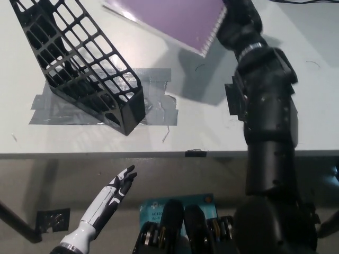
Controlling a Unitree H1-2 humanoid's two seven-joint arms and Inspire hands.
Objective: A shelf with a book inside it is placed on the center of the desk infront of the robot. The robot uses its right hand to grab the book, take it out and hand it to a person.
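Observation:
The purple spiral-bound book [172,18] hangs in the air over the far side of the desk, tilted, its wire spine toward my black right hand [235,13]. That hand is shut on the book's spine edge at the picture's top, partly cut off by the frame. The black mesh shelf [79,63] stands at the left of the desk, leaning, with nothing inside it. My white left hand [119,185] rests below the desk's front edge at the lower left, fingers apart and holding nothing.
Grey tape [156,103] fixes the shelf to the white desk [312,106]. A black tape patch [230,100] shows beside my right forearm. A small black tape piece [195,153] sits on the desk's front edge.

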